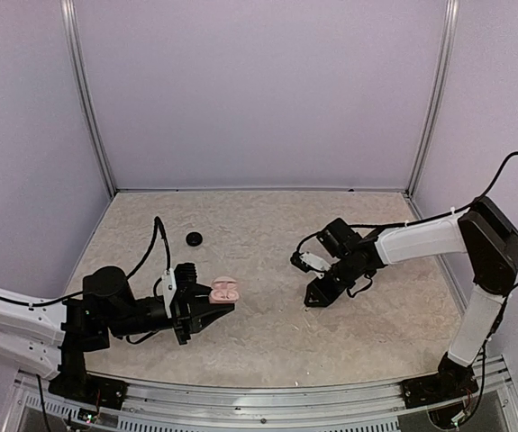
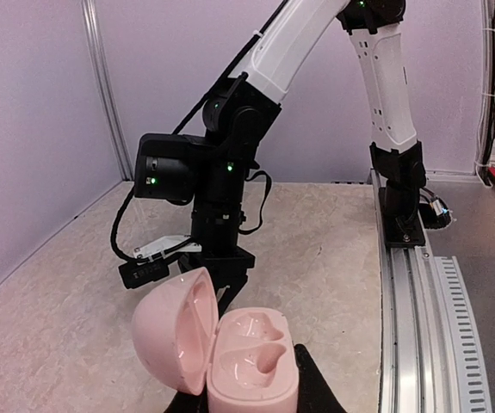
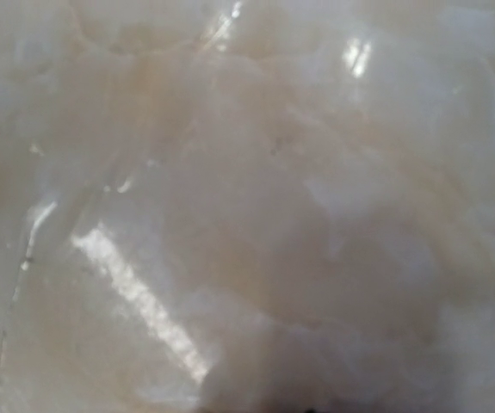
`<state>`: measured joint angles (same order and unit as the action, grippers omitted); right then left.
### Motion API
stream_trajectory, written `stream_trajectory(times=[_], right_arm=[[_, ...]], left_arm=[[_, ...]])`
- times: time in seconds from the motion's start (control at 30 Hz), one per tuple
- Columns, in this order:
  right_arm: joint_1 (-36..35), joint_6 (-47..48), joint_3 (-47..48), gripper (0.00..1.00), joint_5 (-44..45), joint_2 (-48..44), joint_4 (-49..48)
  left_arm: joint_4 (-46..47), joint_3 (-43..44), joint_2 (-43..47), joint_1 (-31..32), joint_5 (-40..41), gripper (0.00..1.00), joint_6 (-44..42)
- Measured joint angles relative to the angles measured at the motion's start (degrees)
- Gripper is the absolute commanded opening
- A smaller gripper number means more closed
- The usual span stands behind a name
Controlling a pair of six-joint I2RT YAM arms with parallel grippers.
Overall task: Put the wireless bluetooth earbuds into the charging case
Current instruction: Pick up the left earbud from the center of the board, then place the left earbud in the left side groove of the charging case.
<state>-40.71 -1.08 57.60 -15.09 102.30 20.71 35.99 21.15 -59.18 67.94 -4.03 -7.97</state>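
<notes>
The left pincer [image 1: 220,300] grips the pink charging case [image 2: 251,361] by its base, lid swung open, well above the table [image 1: 268,346]. The right pincer [image 1: 316,297] points down close to the table — how far open it is, and whether it holds anything, cannot be told.

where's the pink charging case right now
The charging case sits left of centre in the top view, lid open, gripped by the left tool, with the black puck beyond it.
</notes>
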Motion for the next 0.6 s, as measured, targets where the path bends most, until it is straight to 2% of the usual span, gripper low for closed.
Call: stream_trajectory(times=[0.33,0.6], right_arm=[[-0.26,0.15,0.74,0.21,0.85,0.68,0.04],[-0.44,0.46,0.74,0.19,1.07,0.44,0.42]], left_arm=[[0.0,0.0,-0.15,0.0,0.07,0.09,-0.04],[0.07,0.0,-0.26,-0.02,0.09,0.09,-0.02]])
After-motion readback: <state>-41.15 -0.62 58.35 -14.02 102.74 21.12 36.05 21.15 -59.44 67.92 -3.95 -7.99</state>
